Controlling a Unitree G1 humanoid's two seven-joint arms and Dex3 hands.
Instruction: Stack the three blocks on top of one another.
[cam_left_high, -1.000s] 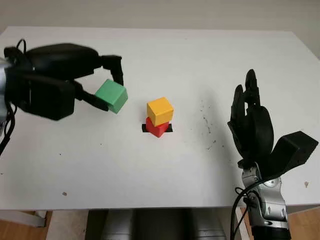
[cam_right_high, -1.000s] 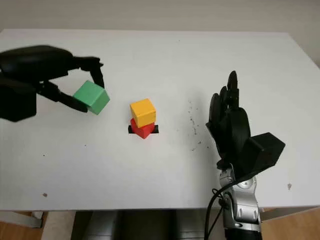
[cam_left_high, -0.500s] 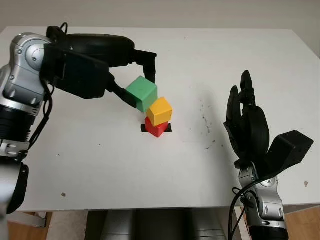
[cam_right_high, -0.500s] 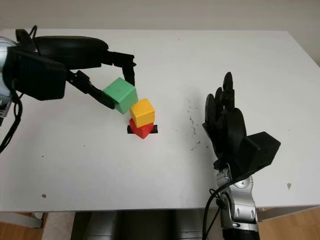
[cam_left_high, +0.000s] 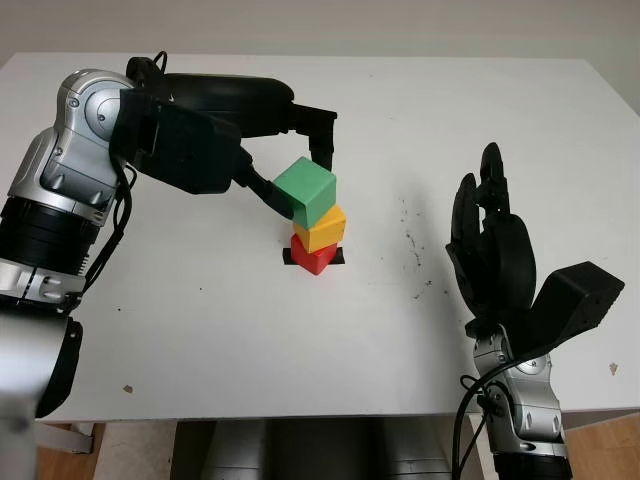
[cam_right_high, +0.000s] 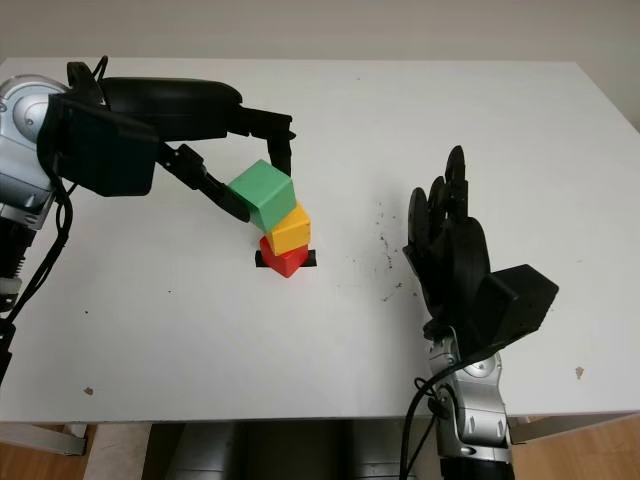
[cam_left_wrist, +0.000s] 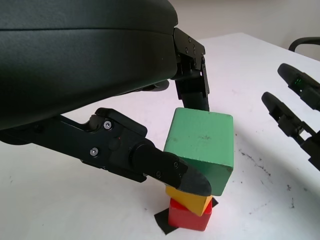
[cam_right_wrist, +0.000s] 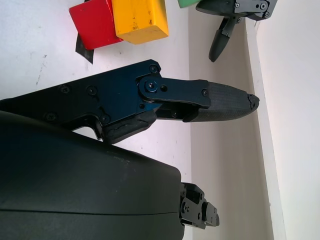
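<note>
The left robot hand (cam_left_high: 300, 180), black and three-fingered, reaches in over the middle of the white counter (cam_left_high: 200, 330) and is clamped on a green cube-shaped block (cam_left_high: 306, 190), with one finger (cam_left_high: 323, 135) coming down against the block's far side and another finger (cam_left_wrist: 165, 170) pressed on its near side. The green block is tilted and is held above and a little to the left of a yellow cube-shaped block (cam_left_high: 320, 228); in the left wrist view its lower edge appears to meet the top of the yellow block, though whether it presses on it or hangs just clear cannot be told. The yellow block stands on a red cube-shaped block (cam_left_high: 314, 256), turned a little relative to it, and the red block rests on a small strip of black tape (cam_left_high: 290, 258) stuck to the counter. Only the red and yellow blocks thus line up in one column near the counter's centre: red at the bottom, yellow on top, with green still gripped off to the left. The right robot hand (cam_left_high: 495, 250), also black, is raised well apart from the column on the right side of the counter, open and holding nothing, with its fingers (cam_left_high: 490, 170) pointing away from the robot. Between the column and this hand, a scatter of small dark specks (cam_left_high: 415, 255) marks the counter's surface.
</note>
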